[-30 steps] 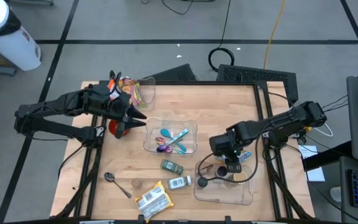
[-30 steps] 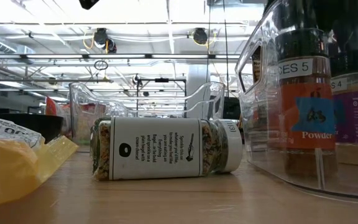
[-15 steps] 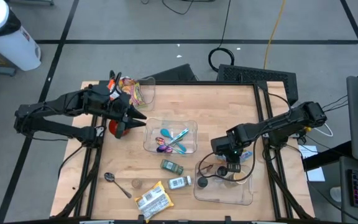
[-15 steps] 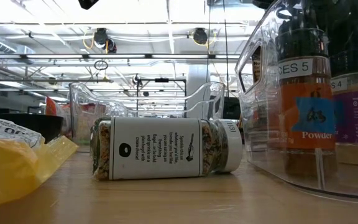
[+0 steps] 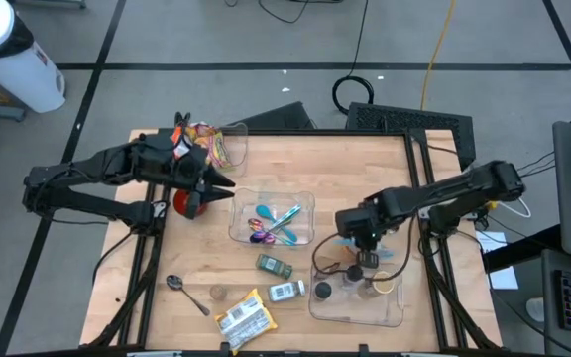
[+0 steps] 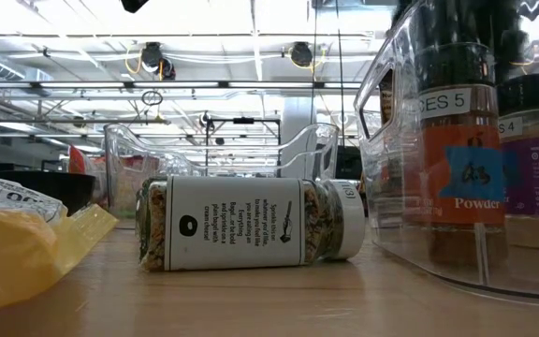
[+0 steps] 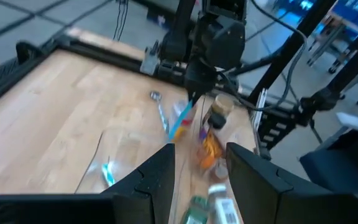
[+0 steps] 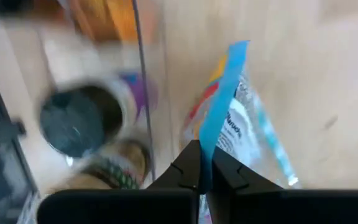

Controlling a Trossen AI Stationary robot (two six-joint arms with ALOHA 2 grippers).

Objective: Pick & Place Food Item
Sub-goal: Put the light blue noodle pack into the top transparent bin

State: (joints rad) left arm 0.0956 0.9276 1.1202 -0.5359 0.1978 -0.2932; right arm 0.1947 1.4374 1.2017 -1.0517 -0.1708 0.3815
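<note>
My right gripper [image 5: 365, 260] is shut on a clear food packet with a blue top strip [image 8: 241, 124], just beyond the far wall of the clear bin of spice jars [image 5: 357, 296] at the front right. The left wrist view shows that packet [image 7: 182, 118] dangling under the right gripper. My left gripper [image 5: 228, 188] hovers open at the table's left, level, with nothing between its fingers [image 7: 160, 168]. One spice jar [image 5: 274, 265] lies on its side on the wood, and a second [image 6: 251, 225] lies close to the low camera. My right gripper pinches the packet's blue top strip [image 8: 209, 140] between its two fingers, coming from above and pointing steeply down. The packet hangs below the fingers. Whether its lower end [image 8: 278, 174] rests on the table, I cannot tell.
A clear bin with coloured spoons [image 5: 271, 218] sits mid-table. A yellow snack pack [image 5: 243, 317], a metal spoon [image 5: 181, 290] and a small lid [image 5: 218, 293] lie near the front edge. A snack bag in a clear bin [image 5: 214, 146] stands at the far left.
My right gripper has drawn a little toward the far edge and away from the spice bin, uncovering the jar lids there. The blue-edged packet has shifted with it toward the table's middle. My left arm has kept still.
</note>
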